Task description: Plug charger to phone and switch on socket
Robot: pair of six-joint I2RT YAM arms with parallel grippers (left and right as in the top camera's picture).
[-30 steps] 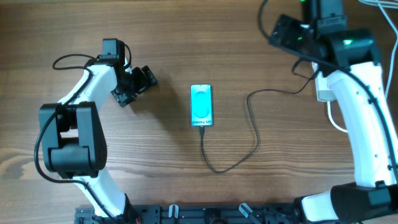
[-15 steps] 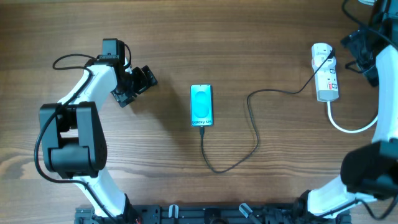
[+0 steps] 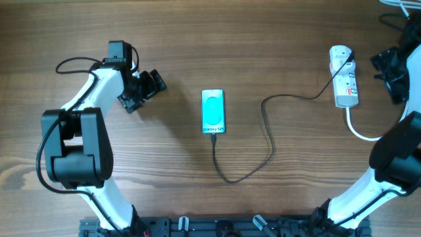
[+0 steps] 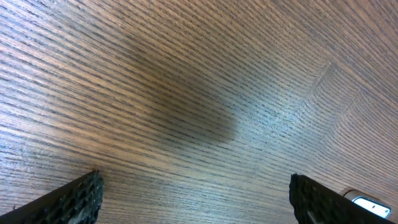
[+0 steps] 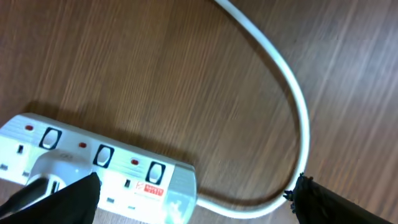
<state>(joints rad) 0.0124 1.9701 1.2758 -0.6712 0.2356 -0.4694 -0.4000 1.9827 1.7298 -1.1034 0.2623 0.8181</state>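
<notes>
Overhead: the phone (image 3: 213, 112) lies mid-table (image 3: 296, 39). The charger (image 3: 268, 131) loops from its lower end to the socket (image 3: 344, 77) on the right. The left gripper (image 3: 146, 87) is wide and empty, left of the phone. The right gripper (image 3: 388, 72) is just beside the socket.
Left wrist: fingers wide over bare wood.
Right wrist: fingers wide and empty above the socket and its cord (image 5: 302, 112).

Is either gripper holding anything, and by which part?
Nothing is held. The left gripper and right gripper are both open; the socket lies apart from the right one.
</notes>
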